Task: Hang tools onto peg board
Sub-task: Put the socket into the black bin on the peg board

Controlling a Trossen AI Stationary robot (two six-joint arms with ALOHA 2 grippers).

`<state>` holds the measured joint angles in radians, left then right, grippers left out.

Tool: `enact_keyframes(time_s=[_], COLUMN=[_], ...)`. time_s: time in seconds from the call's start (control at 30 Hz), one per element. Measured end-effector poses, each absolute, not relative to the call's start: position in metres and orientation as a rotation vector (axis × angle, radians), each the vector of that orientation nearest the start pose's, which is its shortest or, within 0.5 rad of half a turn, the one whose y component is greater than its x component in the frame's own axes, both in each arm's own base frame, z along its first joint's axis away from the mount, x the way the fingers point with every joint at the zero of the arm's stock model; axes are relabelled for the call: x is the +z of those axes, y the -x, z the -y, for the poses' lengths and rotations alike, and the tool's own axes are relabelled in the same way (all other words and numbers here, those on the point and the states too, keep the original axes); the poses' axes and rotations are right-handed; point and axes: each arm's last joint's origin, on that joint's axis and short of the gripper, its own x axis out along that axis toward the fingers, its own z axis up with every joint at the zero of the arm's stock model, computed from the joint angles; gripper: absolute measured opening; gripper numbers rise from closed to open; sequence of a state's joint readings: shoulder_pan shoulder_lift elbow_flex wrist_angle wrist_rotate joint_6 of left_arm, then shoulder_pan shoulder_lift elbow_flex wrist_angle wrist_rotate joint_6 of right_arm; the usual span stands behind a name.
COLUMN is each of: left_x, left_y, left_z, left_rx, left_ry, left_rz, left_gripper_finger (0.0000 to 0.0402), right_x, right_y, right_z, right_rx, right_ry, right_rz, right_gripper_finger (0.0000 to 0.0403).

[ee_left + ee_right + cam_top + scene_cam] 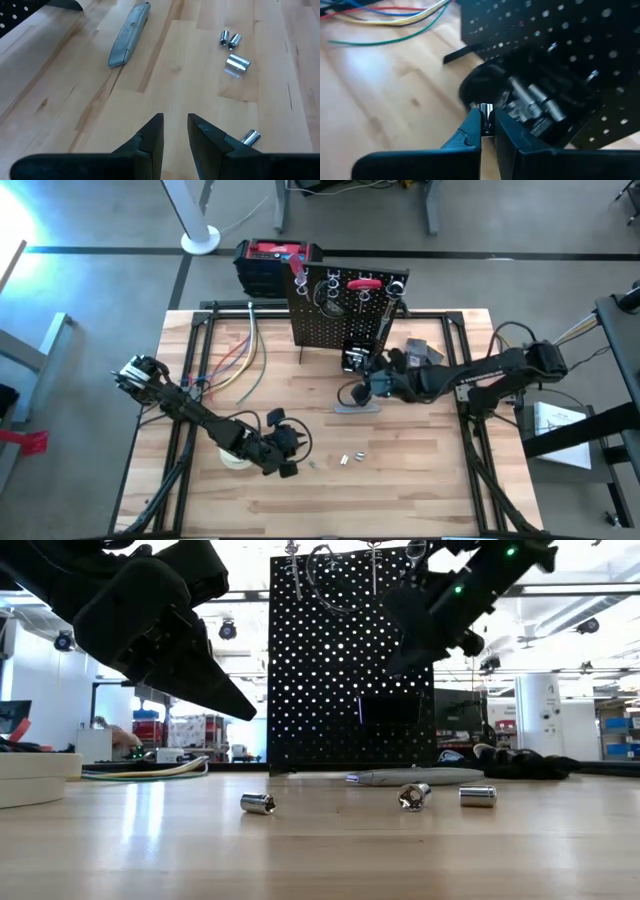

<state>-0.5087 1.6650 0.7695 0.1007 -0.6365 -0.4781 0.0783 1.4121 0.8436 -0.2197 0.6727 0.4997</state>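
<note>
Near the worktop's front edge, my left gripper (175, 131) hovers with fingers slightly apart and empty above loose silvery sockets (237, 63); a grey utility knife (129, 34) lies farther toward the middle. Beyond, at the back edge, my right gripper (487, 122) is clamped on one socket (485, 110) at the lip of the small black bin (545, 112) on the peg board (345, 305). I judge the release should wait until the socket sits squarely over the bin's opening.

Coloured cables (240, 358) lie on the wooden table (420, 480) near a red-and-black box (270, 260).
</note>
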Motion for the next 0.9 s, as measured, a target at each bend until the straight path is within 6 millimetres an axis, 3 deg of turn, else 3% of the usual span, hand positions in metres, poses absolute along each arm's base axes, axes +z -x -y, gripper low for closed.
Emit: enact_keyframes(time_s=[0.17,0.53,0.6,0.77,0.9], left_x=[0.147,0.147,0.147,0.145,0.144], left_y=[-0.277,-0.277,-0.277,-0.276,-0.275], left_z=[0.136,0.136,0.137,0.137,0.136], left_rx=[0.274,0.258,0.247,0.224,0.22], left_ry=[0.039,0.043,0.046,0.032,0.017], left_rz=[-0.62,-0.629,-0.636,-0.656,-0.659], left_gripper_finger=[0.0077,0.0077,0.0077,0.0077,0.0077], right_x=[0.221,0.221,0.219,0.205,0.189], right_y=[-0.283,-0.284,-0.285,-0.288,-0.287], right_z=[0.009,0.01,0.002,-0.04,-0.078], right_rx=[-0.768,-0.744,-0.623,-0.055,0.059], right_ry=[-0.17,-0.171,-0.186,-0.234,-0.198], right_rz=[-0.55,-0.565,-0.605,-0.781,-0.841], right_gripper_finger=[0.0051,0.0236,0.0256,0.0269,0.0255])
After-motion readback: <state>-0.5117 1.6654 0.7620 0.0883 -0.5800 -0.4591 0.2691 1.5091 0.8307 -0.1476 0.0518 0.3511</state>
